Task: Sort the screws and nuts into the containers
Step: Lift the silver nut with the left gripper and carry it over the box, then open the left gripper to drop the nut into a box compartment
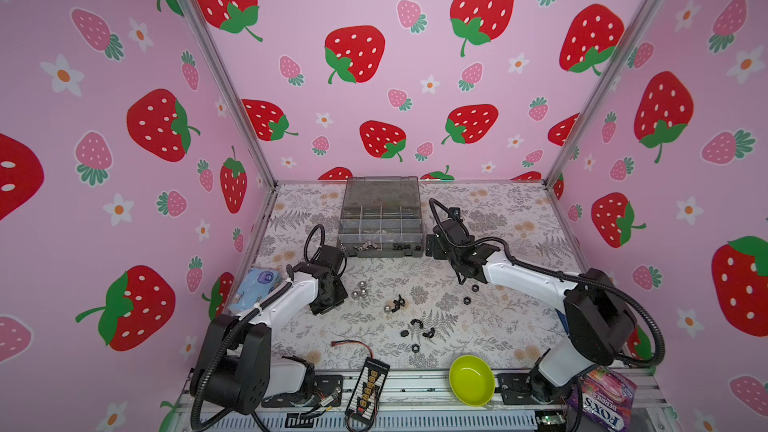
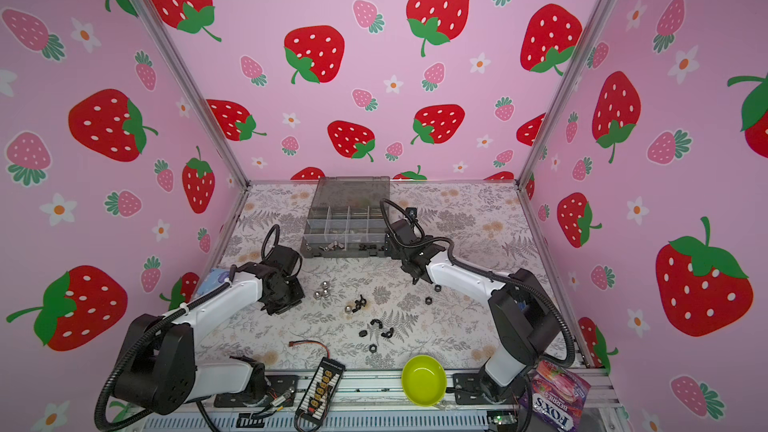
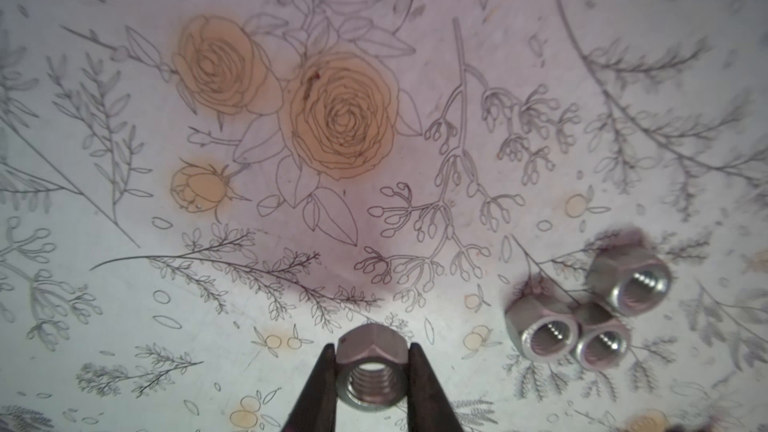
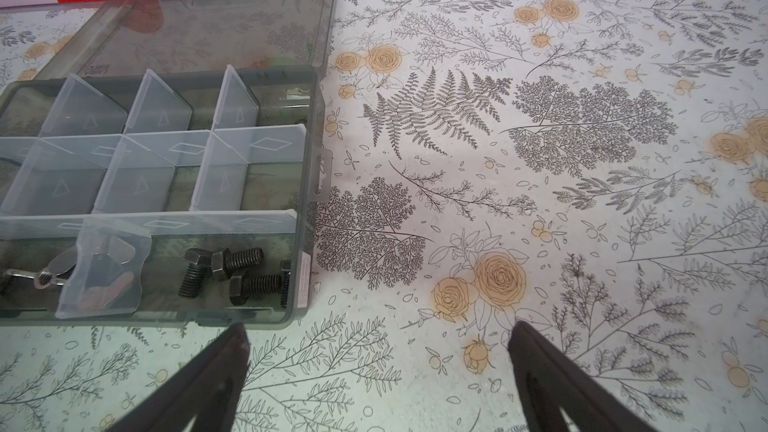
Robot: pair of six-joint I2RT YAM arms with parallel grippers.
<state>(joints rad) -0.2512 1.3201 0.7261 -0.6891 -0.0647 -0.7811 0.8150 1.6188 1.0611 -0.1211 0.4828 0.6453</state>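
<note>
Left gripper (image 3: pixel 372 349) — jaws drawn narrow, pinching one silver nut (image 3: pixel 370 374) by its flats, threaded bore toward the wrist camera. Cannot tell whether the nut is touching the table (image 3: pixel 208 284). Three more silver nuts (image 3: pixel 582 313) lie bunched and touching just beside it.

Right gripper (image 4: pixel 378 328) — jaws spread wide, nothing between them, one fingertip close to the front corner of the organizer box (image 4: pixel 309 218). Box lid is open. Four black screws (image 4: pixel 232 274) lie in the front corner compartment. Silver winged nuts (image 4: pixel 54 272) are in the next compartment, behind a divider.

In a top view, black nuts (image 1: pixel 417 328) lie scattered mid-table, well apart from the box.
</note>
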